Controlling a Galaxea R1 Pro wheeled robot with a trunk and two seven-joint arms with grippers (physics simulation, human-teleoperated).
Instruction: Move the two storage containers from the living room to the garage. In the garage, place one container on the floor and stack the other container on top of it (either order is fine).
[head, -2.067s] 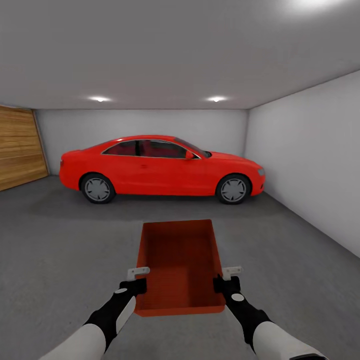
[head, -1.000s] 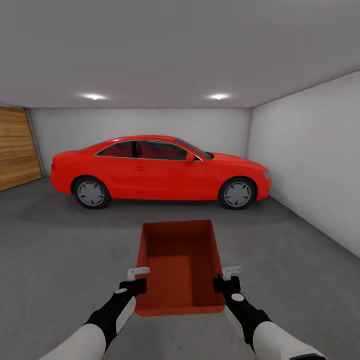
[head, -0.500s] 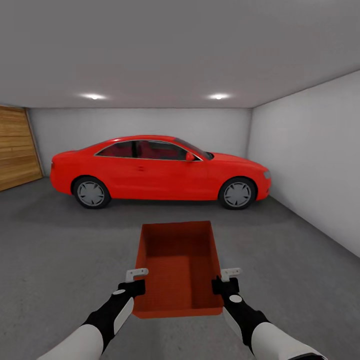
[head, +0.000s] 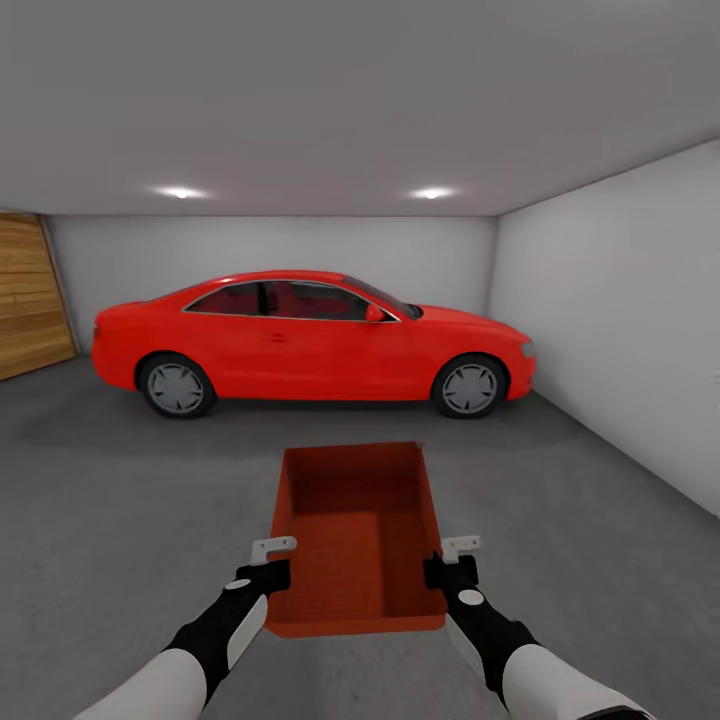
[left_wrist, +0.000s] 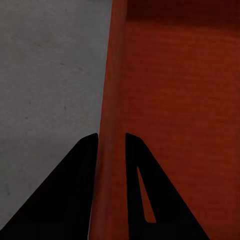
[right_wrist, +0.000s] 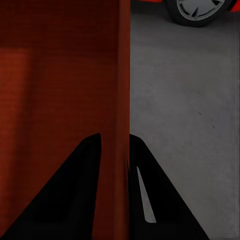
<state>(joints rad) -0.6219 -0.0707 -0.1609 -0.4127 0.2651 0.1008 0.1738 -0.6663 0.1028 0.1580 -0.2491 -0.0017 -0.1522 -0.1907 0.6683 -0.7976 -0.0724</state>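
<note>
So the robot's in the garage, carrying one orange-red bin out in front of it, held up over the dark concrete floor. The left claw is pinching the bin's left long wall near the close end, one finger inside and one outside; the left wrist view shows the wall wedged right between the two fingers. Same deal on the other side: the right claw is clamped on the right wall. The bin is empty and sits level, long side pointing away from the robot. Further back a red car is parked sideways along the far wall, with a wooden panel off to the left.
</note>
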